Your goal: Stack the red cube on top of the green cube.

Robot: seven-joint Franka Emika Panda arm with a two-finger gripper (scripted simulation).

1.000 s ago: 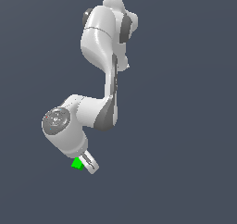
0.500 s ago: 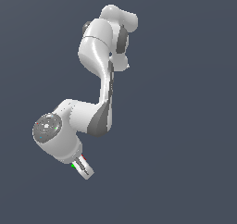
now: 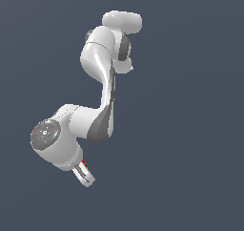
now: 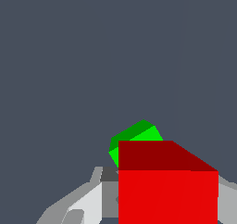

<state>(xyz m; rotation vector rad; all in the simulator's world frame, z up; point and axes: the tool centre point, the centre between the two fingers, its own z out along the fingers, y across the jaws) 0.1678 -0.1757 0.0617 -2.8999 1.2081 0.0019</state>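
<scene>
While the arm point(image 3: 102, 82) folds down toward 7 o'clock in the exterior view, the pincer point(image 3: 85, 175) sits at its low tip with only a speck of red and green showing beside it. From the wrist view it's way clearer: the red cube point(image 4: 167, 190) is clamped between the pincer's grey fingers point(image 4: 83, 202), filling the near part of the shot. The green cube point(image 4: 134, 140) peeks out just behind it, partly hidden; can't tell if they touch.
</scene>
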